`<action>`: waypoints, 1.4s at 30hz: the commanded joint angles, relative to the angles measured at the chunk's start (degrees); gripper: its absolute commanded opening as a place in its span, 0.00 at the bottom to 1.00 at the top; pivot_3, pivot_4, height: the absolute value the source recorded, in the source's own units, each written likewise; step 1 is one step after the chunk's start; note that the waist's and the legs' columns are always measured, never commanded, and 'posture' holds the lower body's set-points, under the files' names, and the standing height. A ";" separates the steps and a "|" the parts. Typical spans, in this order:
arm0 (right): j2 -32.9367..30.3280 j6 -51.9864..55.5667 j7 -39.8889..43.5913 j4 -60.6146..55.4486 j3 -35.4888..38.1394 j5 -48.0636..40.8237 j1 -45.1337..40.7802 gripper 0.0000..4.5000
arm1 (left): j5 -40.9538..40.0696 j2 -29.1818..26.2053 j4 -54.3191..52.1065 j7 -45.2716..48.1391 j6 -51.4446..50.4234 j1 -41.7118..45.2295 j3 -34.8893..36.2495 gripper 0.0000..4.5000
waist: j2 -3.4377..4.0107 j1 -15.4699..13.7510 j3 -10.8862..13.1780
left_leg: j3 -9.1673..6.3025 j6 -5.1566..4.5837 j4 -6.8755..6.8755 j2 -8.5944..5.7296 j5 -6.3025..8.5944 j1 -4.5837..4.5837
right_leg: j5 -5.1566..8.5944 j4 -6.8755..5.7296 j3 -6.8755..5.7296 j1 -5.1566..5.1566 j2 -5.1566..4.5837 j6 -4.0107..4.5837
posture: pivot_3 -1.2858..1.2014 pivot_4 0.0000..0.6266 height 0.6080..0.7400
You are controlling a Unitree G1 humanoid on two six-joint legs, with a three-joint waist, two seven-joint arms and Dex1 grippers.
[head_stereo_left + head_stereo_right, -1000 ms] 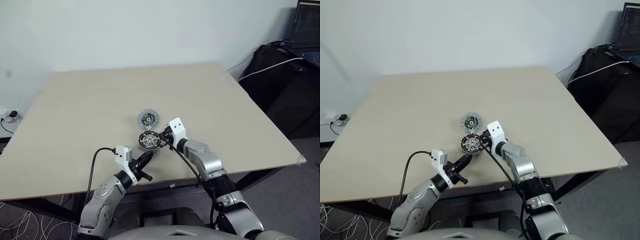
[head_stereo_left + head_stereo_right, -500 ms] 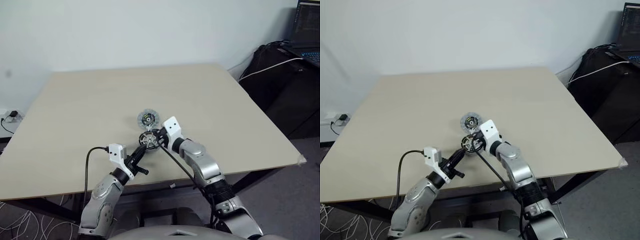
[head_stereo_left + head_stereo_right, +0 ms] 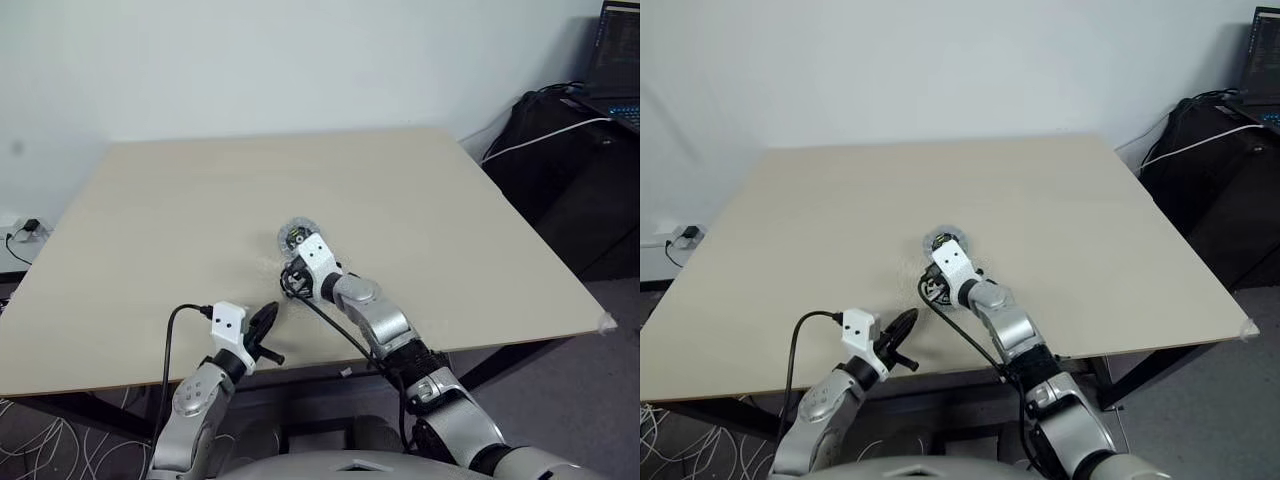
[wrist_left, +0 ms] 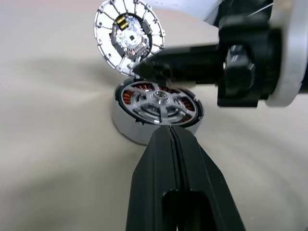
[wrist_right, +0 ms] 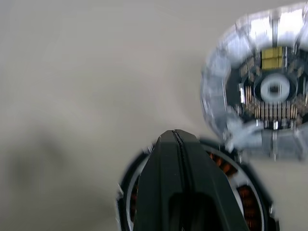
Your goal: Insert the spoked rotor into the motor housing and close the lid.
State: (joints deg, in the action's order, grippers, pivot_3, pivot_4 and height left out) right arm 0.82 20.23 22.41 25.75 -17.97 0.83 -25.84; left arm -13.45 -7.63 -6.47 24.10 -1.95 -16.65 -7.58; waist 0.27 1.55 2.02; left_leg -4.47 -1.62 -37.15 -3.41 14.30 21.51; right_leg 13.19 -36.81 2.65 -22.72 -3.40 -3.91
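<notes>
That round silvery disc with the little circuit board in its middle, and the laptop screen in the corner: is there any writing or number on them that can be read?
Round silvery ribbed lid: small chips in its dark centre, any markings too small to read.
Open black laptop: lines of text on its screen, too small to read.
No other words, labels or numbers can be read anywhere.

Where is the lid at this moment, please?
The lid lies face up on the table, near its middle, touching the far edge of the motor housing; the right pincer reaches between them.

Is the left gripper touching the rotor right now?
Cannot tell. In the left wrist view the shut left gripper meets the rotor's near rim, but neither contact nor gap shows.
</notes>
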 commanded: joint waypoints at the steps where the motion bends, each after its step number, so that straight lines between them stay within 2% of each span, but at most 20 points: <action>1: -0.67 0.44 -0.25 1.47 0.94 0.75 -1.05 0.00 | 0.54 0.48 -0.93 0.19 1.39 0.38 -0.80 0.01 | 0.04 0.04 0.00 | 0.00 0.00 0.00 0.00 0.00 0.00 | 0.00 0.00 0.00 0.00 0.00 0.00 | 0.52 0.00 1.00; 5: -1.42 2.57 0.78 -0.95 1.01 0.34 0.34 0.00 | 0.64 0.69 -0.65 0.21 1.23 0.46 -1.13 0.01 | 0.14 0.00 -0.09 | -0.01 0.00 -0.01 0.00 0.00 -0.04 | 0.01 -0.02 -0.01 0.05 0.00 -0.01 | 0.52 0.00 1.00; 9: -2.27 3.83 4.62 -11.00 -0.21 -1.06 1.87 0.00 | 0.66 0.76 -0.38 0.26 1.13 0.89 -1.43 0.01 | 0.17 -0.04 -0.09 | -0.01 0.00 -0.03 0.00 0.00 -0.05 | 0.17 0.00 -0.01 0.08 0.00 -0.28 | 0.52 0.00 1.00; 15: -10.08 5.81 13.34 -21.74 -5.59 1.25 -0.26 0.00 | 0.41 0.75 -0.07 0.57 0.97 1.43 -1.71 0.01 | 0.23 0.06 -0.05 | -0.01 -0.01 -0.03 0.01 0.00 0.01 | 0.19 -0.02 -0.03 -0.01 0.00 -0.32 | 0.52 0.00 1.00; 19: -14.88 7.39 18.70 -22.92 -8.38 2.43 -3.33 0.19 | 0.26 0.86 0.38 0.54 0.85 1.82 -1.95 0.00 | 0.19 -0.36 -0.06 | -0.01 -0.01 -0.08 -0.01 0.00 0.01 | 0.18 0.01 -0.06 0.05 -0.04 -0.33 | 0.52 0.00 1.00; 25: -18.99 6.29 23.93 -21.37 -13.92 6.81 -7.58 0.62 | 0.28 1.23 0.89 0.28 1.07 1.64 -2.15 0.00 | 0.19 -0.40 -0.05 | -0.01 -0.01 -0.07 0.00 0.00 0.02 | 0.18 0.00 -0.06 0.01 -0.04 -0.32 | 0.52 0.00 1.00; 35: -21.21 -2.55 33.12 -12.89 -24.43 16.53 -15.74 0.62 | 0.33 1.42 1.00 -0.06 0.87 1.40 -2.21 0.00 | 0.18 -0.68 -0.05 | -0.02 -0.01 -0.07 -0.01 0.00 0.02 | 0.17 0.01 -0.08 0.02 -0.05 -0.31 | 0.52 0.00 1.00; 42: -20.08 -5.92 38.04 -7.83 -26.87 19.20 -17.22 0.62 | 0.32 1.85 0.77 -0.48 0.97 0.80 -2.21 0.00 | 0.17 -0.83 -0.05 | -0.02 -0.01 -0.07 -0.02 0.00 0.02 | 0.00 0.01 -0.08 0.01 -0.05 -0.05 | 0.52 0.00 1.00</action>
State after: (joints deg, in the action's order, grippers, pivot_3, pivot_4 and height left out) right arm -19.70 15.54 59.31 18.04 -45.18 19.48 -41.23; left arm -13.49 -6.05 -4.72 23.76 -1.94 -16.17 -9.65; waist 0.45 0.73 1.97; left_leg -4.49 -1.63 -37.22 -3.43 14.30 21.53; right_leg 13.19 -36.80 2.57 -22.70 -3.44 -3.96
